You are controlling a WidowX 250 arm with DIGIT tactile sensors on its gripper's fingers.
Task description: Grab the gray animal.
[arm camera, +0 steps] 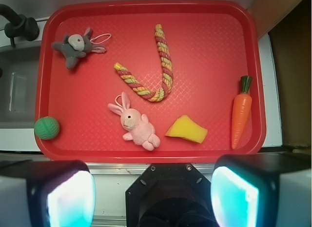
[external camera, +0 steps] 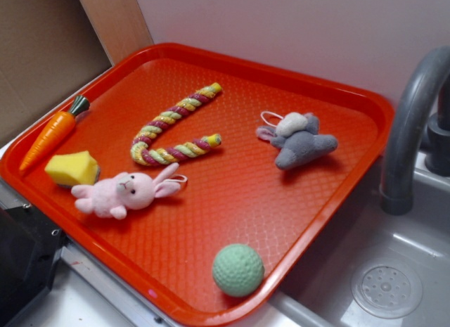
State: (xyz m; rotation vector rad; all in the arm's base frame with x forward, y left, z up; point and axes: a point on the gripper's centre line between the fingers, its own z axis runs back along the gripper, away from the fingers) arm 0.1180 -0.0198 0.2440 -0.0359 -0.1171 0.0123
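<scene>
We're hovering high with gripper fingers spread wide, surveying the tray since the gray animal is sitting far corner, untouched.

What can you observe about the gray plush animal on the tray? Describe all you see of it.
The gray animal is a small blue-gray plush toy, soft and fuzzy, with a whitish patch, a pale lilac ear and a white string loop. It lies flat on the red tray near a far corner, by the sink side. Nothing touches it but the tray; the rope toy and pink bunny lie apart from it.
</scene>
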